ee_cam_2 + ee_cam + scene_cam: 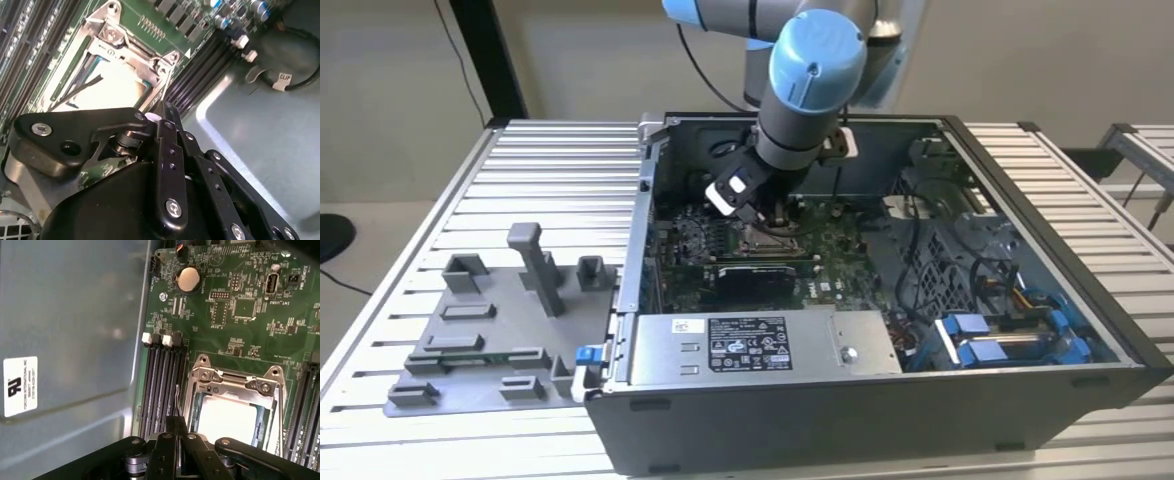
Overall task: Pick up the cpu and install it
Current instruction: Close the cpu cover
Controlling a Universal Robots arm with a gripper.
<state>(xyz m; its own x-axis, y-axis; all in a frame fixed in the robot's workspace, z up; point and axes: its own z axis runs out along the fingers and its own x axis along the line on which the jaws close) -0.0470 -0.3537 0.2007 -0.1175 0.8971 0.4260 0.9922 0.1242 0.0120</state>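
One gripper [176, 421], its jaws together on nothing, hangs inside the one open computer case [854, 420]. One cpu [225, 421] lies flat in the single metal-framed socket [235, 385], just beside and beneath the gripper's tips. One grey tray [480, 335] sits well away from the gripper, outside the case.

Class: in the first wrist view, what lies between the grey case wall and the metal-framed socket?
A bank of dark memory slots, side by side, lies between the case wall and the socket, in the first wrist view.
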